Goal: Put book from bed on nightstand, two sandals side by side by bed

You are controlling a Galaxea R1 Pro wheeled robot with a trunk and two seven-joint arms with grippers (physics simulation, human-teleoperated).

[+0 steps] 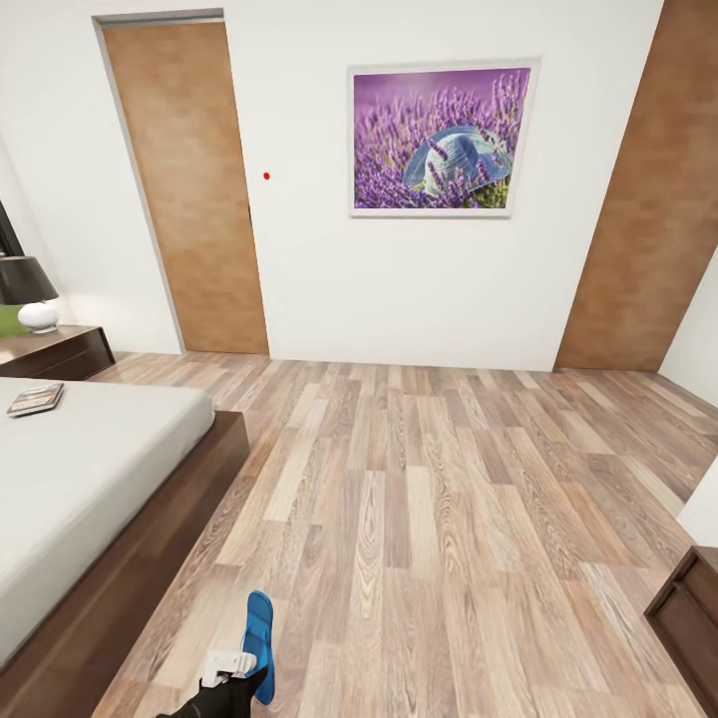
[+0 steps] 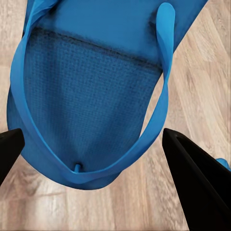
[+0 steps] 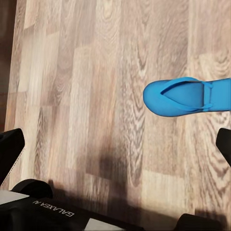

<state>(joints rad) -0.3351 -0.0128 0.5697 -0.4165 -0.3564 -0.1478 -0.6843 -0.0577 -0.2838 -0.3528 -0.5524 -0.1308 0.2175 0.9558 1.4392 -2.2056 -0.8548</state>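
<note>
On the pale grey bed [image 1: 90, 469] at the left lies the book [image 1: 36, 399], near the far end. Behind it stands a dark nightstand [image 1: 60, 351]. One blue sandal [image 1: 259, 638] hangs tilted on its edge just above the floor beside the bed frame, with my left gripper [image 1: 237, 673] shut across its width. Seen close in the left wrist view, this sandal [image 2: 91, 96] spans the gap between both fingers [image 2: 192, 183]. A blue corner of the other sandal [image 2: 223, 163] peeks past one finger. That other sandal [image 3: 185, 98] lies flat on the planks beyond my open right gripper [image 3: 115, 149].
A black lamp [image 1: 25, 289] stands on the nightstand. Two brown doors [image 1: 189, 189] flank a white wall with a lavender picture [image 1: 439, 140]. A dark low cabinet [image 1: 688, 608] sits at the right edge. Wood plank floor [image 1: 449, 519] stretches between bed and cabinet.
</note>
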